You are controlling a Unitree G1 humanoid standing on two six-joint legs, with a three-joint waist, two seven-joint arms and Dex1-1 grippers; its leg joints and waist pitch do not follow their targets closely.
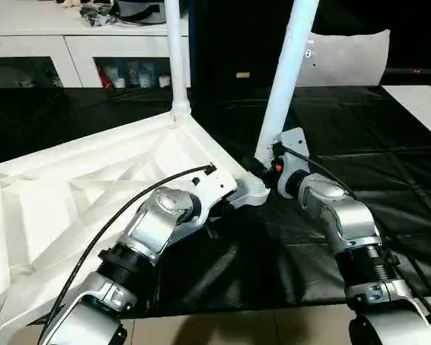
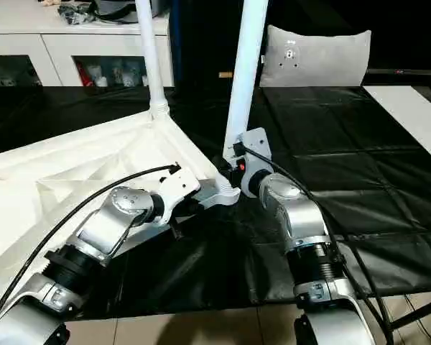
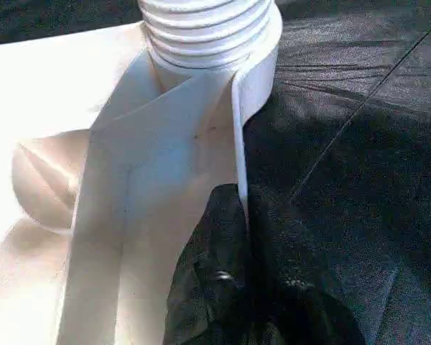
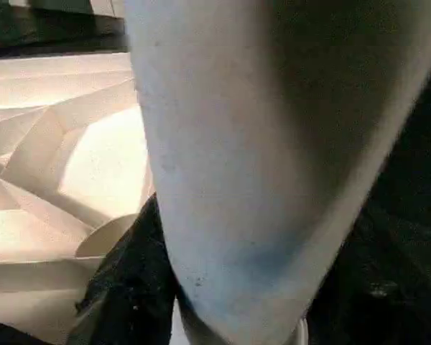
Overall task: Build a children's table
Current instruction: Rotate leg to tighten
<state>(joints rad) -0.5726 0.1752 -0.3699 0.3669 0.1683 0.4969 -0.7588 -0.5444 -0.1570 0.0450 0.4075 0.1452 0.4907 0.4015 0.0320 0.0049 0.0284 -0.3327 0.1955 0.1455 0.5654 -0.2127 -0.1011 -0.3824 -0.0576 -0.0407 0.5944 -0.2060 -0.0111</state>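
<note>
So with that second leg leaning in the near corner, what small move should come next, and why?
Probably tip the leaning leg upright with the right gripper closed around its base. It tilts away from the straight far leg, while the left gripper pinches the tabletop's rim beside that socket.

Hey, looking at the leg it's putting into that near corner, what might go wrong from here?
1. The near leg leans instead of standing straight like the far leg, so it may bind or cross-thread in the corner socket.
2. The left tool pinches only the tabletop's thin rim; twisting could make that grip slip and the top shift.
</note>
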